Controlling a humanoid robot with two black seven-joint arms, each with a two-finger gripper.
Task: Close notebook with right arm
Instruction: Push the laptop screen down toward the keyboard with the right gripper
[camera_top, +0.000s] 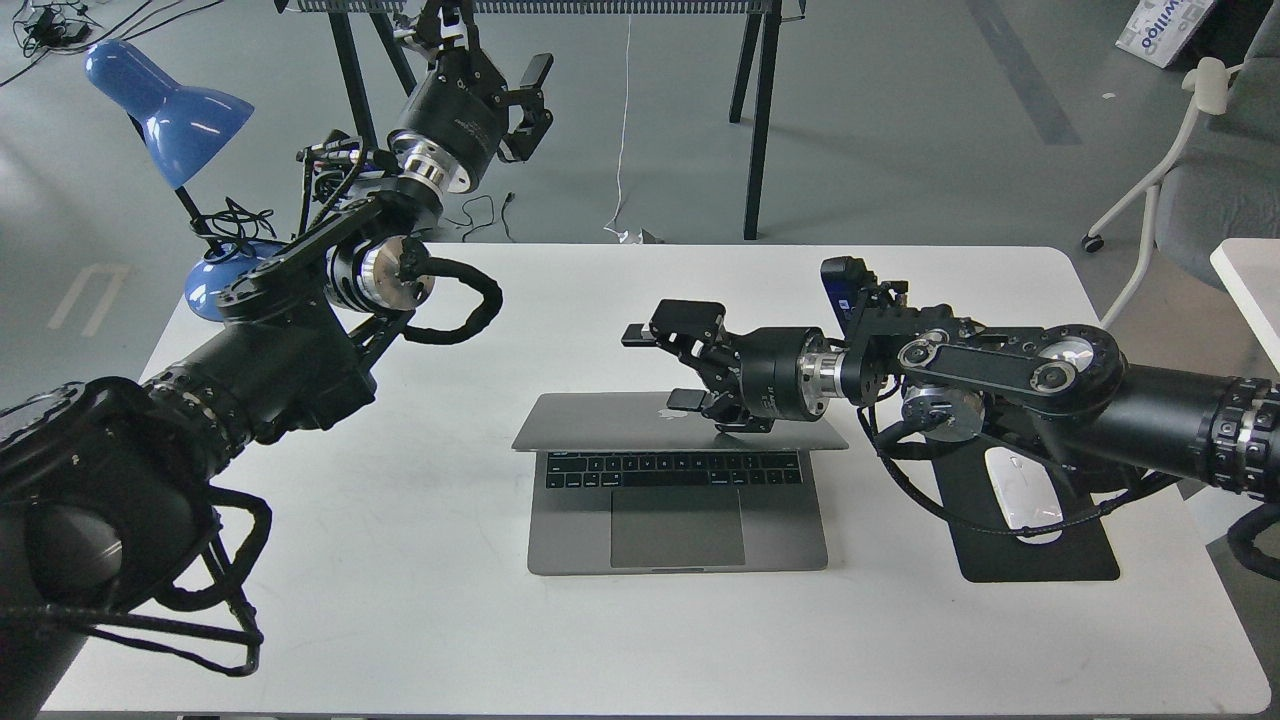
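1. The left gripper (528, 100) hangs raised beyond the counter's (400, 520) far edge, fingers spread.
2. The notebook (677, 520) lies mid-counter, lid tilted forward over the keys.
3. The right gripper (660, 368), fingers apart and empty, sits over the lid's top; whether it touches is unclear.

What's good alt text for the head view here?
The right gripper, fingers spread, is over the lid of a grey notebook that is partly folded toward its keyboard on a white table. The left gripper is raised beyond the table's far edge, near a blue lamp.
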